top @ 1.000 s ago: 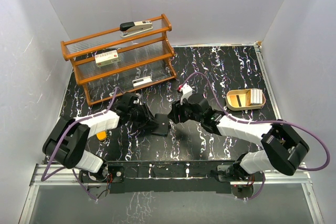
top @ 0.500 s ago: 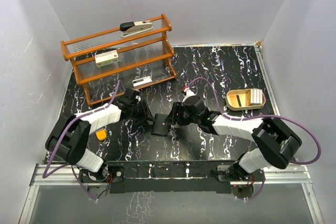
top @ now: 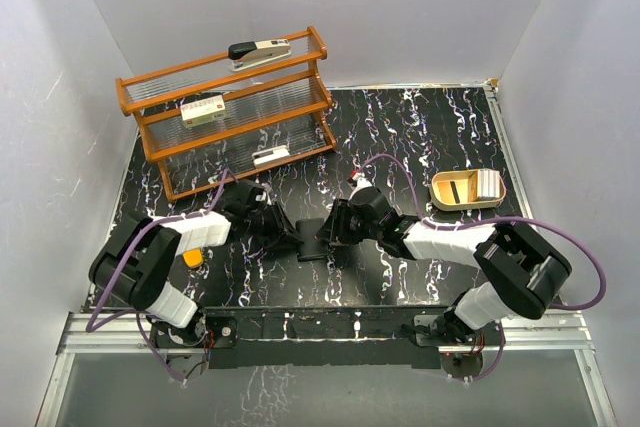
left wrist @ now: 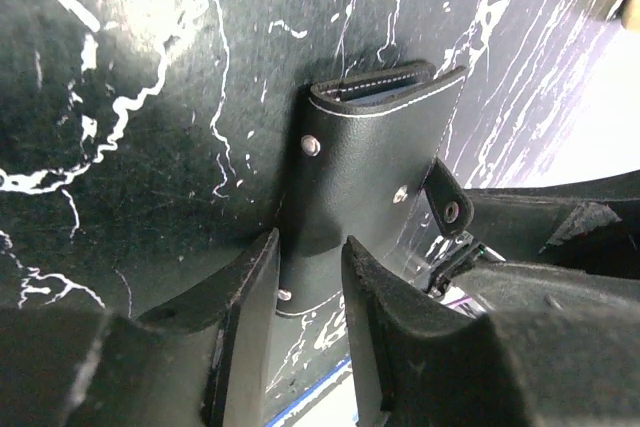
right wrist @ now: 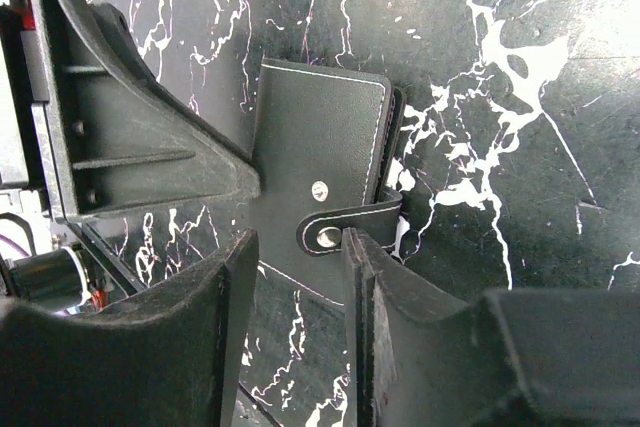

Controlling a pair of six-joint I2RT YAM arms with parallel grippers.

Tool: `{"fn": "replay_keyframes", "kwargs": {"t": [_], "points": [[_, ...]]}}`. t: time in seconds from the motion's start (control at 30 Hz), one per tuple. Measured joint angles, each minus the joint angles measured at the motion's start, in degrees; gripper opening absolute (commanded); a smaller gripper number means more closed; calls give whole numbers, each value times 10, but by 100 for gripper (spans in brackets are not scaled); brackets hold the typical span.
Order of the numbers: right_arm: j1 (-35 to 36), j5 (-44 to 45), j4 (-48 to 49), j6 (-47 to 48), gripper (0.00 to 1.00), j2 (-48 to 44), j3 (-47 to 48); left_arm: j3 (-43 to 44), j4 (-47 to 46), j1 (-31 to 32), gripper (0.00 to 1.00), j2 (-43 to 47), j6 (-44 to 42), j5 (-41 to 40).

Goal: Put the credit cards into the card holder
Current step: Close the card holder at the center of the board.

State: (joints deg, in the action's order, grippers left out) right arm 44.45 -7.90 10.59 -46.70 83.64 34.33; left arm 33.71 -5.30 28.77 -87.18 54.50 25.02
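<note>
Top external view: the holder [top: 314,245] lies flat on the table [top: 420,127], centrally placed and closed. Neither gripper's jaw gap is resolved from this height. No cards can be made out beside the holder. A dark strip in the tray [top: 437,192], well apart to the right, may be one, but this cannot be confirmed.

Left wrist view: the left gripper [left wrist: 310,247] straddles the holder's near end with its jaws narrowly apart. Whether they clamp the leather or only bear on it cannot be told. Only this view shows the holder's far mouth [left wrist: 375,87], which gapes slightly.

Right wrist view: the right gripper [right wrist: 300,247] has its jaws apart, with the unfastened strap [right wrist: 350,219] and its snap lying between them. A grip on the strap cannot be confirmed. Only this view shows a left finger [right wrist: 150,137] butted against the holder's opposite edge.

Probable reason for this arrangement: the left side braces the holder against sliding while the right works the strap to open the flap.
</note>
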Motion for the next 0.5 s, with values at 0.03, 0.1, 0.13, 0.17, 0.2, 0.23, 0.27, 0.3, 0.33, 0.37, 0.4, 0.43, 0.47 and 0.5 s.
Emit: {"fn": "replay_keyframes", "kwargs": {"t": [0.03, 0.1, 0.13, 0.17, 0.2, 0.23, 0.27, 0.3, 0.33, 0.37, 0.4, 0.43, 0.47, 0.5], "points": [[0, 0, 0, 0, 36, 0, 0, -5, -7, 0, 29, 1, 7, 5], [0, 0, 0, 1, 36, 0, 0, -17, -20, 0, 29, 5, 19, 13], [0, 0, -1, 2, 36, 0, 0, -21, -22, 0, 31, 8, 23, 15], [0, 0, -1, 3, 36, 0, 0, -24, -23, 0, 32, 11, 26, 16], [0, 0, -2, 5, 36, 0, 0, -26, -22, 1, 34, 16, 29, 16], [0, 1, -3, 8, 35, 0, 1, -26, -21, 1, 35, 21, 30, 16], [0, 1, -4, 10, 35, 0, 1, -26, -19, 1, 35, 27, 30, 15], [0, 1, -6, 12, 35, 0, 2, -25, -16, 1, 35, 35, 29, 12], [0, 3, -7, 13, 35, 0, 3, -23, -8, 1, 35, 43, 26, 9], [0, 4, -11, 14, 35, 0, 4, -17, 3, 1, 34, 50, 21, 5], [0, 5, -11, 13, 35, 0, 4, -9, 13, 1, 32, 53, 16, 0], [0, 5, -11, 12, 35, 0, 4, 0, 20, 1, 29, 54, 13, -4], [0, 5, -11, 10, 35, 0, 4, 11, 27, 1, 26, 54, 8, -7], [0, 5, -10, 8, 35, 0, 4, 21, 30, 1, 24, 53, 3, -10]]}}
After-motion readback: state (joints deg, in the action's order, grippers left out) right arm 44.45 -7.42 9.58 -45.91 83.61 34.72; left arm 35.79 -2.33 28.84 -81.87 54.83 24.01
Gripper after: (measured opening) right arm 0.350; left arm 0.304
